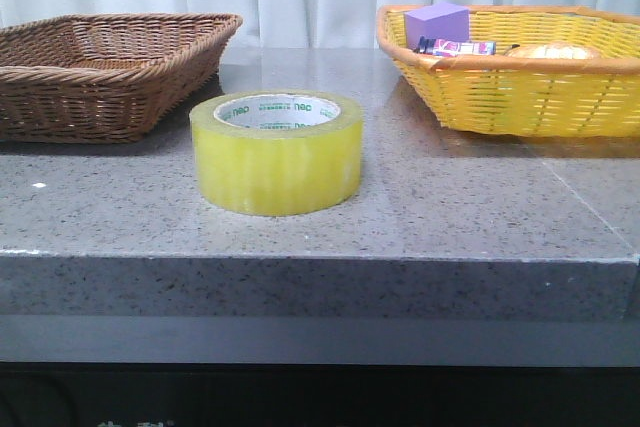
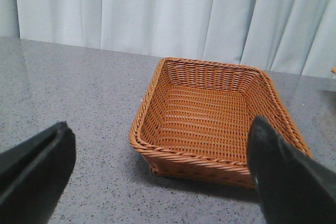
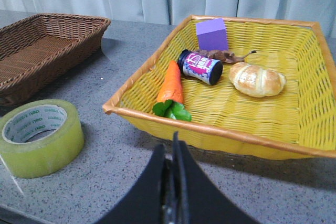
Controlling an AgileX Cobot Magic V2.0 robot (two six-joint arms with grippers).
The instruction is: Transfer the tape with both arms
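Note:
The tape (image 1: pixel 276 153), a wide translucent yellow roll with a white core printed in green, lies flat on the grey table between the two baskets. It also shows in the right wrist view (image 3: pixel 39 137). Neither arm shows in the front view. My left gripper (image 2: pixel 160 169) is open and empty, its black fingers (image 2: pixel 37 169) wide apart above the table before the brown basket (image 2: pixel 210 116). My right gripper (image 3: pixel 173 153) is shut and empty, above the table in front of the yellow basket (image 3: pixel 220 129), with the tape off to one side.
The empty brown wicker basket (image 1: pixel 105 72) stands at the back left. The yellow basket (image 1: pixel 520 77) at the back right holds a purple block (image 3: pixel 212 34), a small can (image 3: pixel 199 67), a carrot (image 3: pixel 170 85) and a croissant (image 3: pixel 257 79). The table's front edge (image 1: pixel 320 259) is near.

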